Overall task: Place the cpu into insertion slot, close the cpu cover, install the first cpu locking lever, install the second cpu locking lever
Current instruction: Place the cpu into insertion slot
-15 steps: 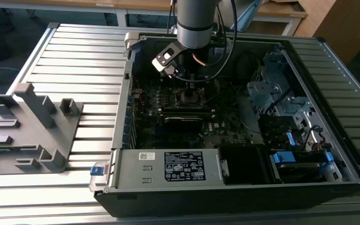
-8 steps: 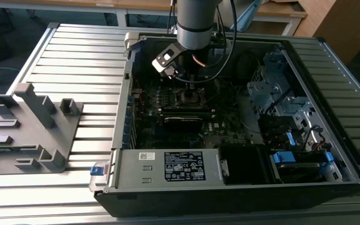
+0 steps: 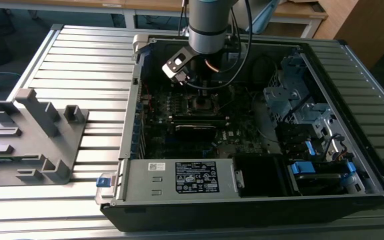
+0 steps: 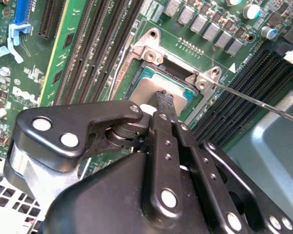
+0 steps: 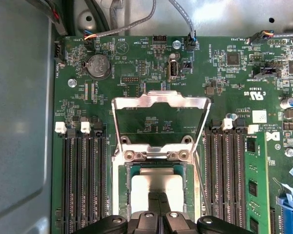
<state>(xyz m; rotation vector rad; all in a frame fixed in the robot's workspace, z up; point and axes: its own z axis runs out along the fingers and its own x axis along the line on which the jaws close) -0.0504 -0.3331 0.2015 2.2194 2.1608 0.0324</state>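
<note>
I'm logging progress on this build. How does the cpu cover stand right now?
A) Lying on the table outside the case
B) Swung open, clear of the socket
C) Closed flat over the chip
B: in the first wrist view the cpu cover stands flipped open past its hinge, and the cpu sits uncovered in the insertion slot.

Open computer case [image 3: 232, 216] on the slatted counter [image 3: 85, 65] — grey plastic fixture [image 3: 28, 142] beside it, at the exterior view's left
</note>
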